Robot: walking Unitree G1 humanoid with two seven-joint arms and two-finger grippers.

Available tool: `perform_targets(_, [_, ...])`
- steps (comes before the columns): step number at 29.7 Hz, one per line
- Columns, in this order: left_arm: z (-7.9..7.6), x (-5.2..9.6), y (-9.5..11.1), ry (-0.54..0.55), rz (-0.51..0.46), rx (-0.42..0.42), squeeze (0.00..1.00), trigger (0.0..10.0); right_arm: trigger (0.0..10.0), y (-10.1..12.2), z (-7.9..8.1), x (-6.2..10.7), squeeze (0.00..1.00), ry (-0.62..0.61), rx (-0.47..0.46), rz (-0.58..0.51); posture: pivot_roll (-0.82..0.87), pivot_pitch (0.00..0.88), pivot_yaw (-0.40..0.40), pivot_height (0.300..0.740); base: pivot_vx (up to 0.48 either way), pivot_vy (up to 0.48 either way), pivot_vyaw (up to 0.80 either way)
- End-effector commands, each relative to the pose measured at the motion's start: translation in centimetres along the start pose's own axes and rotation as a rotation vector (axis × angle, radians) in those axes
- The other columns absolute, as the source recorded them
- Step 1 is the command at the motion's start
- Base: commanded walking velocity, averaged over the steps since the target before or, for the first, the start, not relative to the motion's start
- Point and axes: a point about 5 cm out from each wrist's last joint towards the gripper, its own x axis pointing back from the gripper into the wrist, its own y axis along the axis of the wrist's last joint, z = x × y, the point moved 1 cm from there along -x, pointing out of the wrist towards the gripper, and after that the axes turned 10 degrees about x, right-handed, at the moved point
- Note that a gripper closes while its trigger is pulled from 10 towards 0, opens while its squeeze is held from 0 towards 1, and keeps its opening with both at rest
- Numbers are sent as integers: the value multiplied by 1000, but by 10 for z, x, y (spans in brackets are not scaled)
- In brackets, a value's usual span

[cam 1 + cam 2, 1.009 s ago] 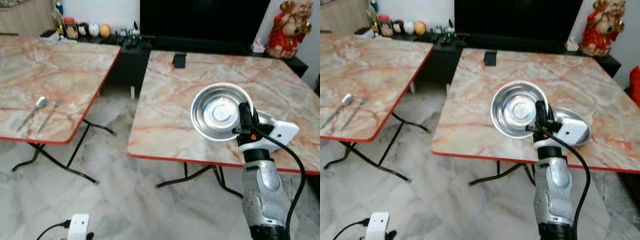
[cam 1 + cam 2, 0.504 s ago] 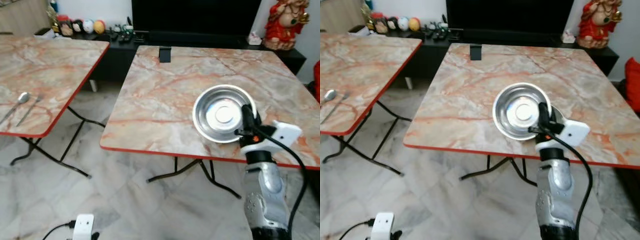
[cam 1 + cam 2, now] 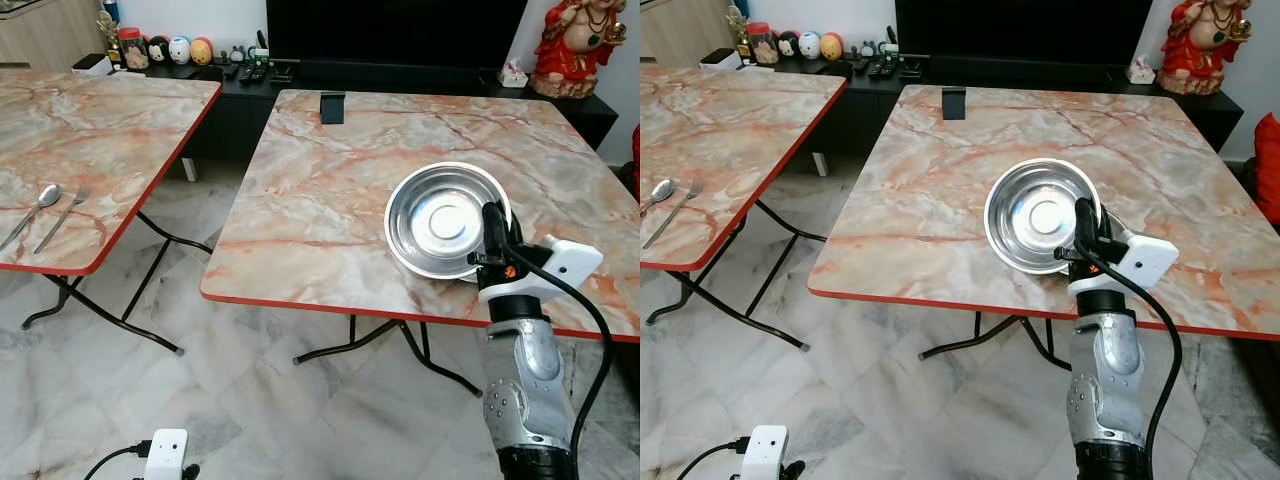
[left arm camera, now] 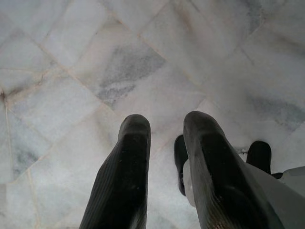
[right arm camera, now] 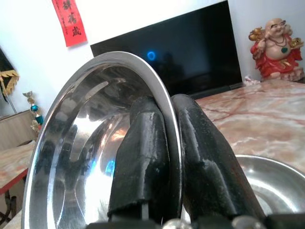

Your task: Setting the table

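The right gripper (image 3: 492, 232) is clamped on the rim of a steel bowl (image 3: 444, 221), one finger (image 5: 141, 157) inside the rim and the other outside. The bowl is tilted up on edge, its hollow facing the head camera, held over the near right part of the right table (image 3: 330, 200). Just beyond the gripper, at about 3 o'clock from the held bowl, a second bowl (image 5: 267, 183) lies flat on the table, mostly hidden behind the wrist camera housing (image 3: 545, 268) in the eye views.

At 11 o'clock from the bowl, near the table's far edge, stands a small dark object (image 3: 331, 106). Beyond it runs a low black cabinet (image 3: 250, 85) with a large dark TV (image 3: 395, 35); remotes (image 3: 255, 71) and small round figurines (image 3: 178, 50) sit on the cabinet at the far left, and a red-and-gold statue (image 3: 585, 45) stands at 1 o'clock.

At 9 o'clock, across a gap of marble floor (image 3: 250, 400), is the left table (image 3: 110, 130) with a spoon (image 3: 38, 205) and a fork (image 3: 64, 215) lying side by side near its near edge.

The left gripper (image 4: 167, 138) hangs idle over the floor, its fingers slightly parted and holding nothing. The white device with a cable (image 3: 165, 452) at 7 o'clock is the left gripper's wrist camera.
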Motion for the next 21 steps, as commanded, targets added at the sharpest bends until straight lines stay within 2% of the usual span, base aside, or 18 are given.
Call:
perform_targets(1, [2,0,4,7,-16,0,0,10000,10000,5,-5,-3,0,-10,4,-18,2,0,-26,724,0,0,0])
perform_targets(5, [1,0,3,11,-16,12,0,10000,10000,7,-4,-3,0,-3,8,-35,1,0,-32,724,0,0,0])
perform_targets(21, [1,0,2,18,-17,21,0,10000,10000,5,-3,-5,0,-5,0,-29,6,0,-37,724,286,0,0])
